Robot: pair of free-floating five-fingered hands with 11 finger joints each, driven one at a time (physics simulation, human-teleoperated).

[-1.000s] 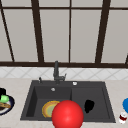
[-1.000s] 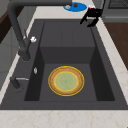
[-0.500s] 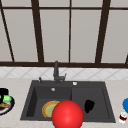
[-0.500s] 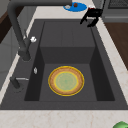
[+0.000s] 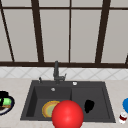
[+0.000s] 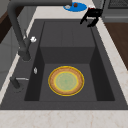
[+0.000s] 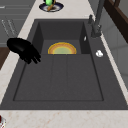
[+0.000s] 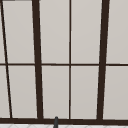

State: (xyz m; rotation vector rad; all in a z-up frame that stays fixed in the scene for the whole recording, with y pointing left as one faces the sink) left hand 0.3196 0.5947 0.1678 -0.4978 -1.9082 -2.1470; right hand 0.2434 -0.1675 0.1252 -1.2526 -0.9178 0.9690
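Right robot hand (image 5: 88, 105) hovers over the sink's (image 5: 30, 100) drainer half, fingers relaxed downward, holding nothing; yellow-rimmed plate (image 6: 66, 80) lies in the basin. Step in hand appears a wait while the left hand works at the green item; reaching the plate would call for travel leftward.

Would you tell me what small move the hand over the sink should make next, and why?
With the left hand busy at the green item, probably keep the right hand still: it hovers open above the shallow half of the sink, holding nothing, while the plate lies flat in the deeper basin.

Even, soft rendered light throughout, without glare; shadows are faint.
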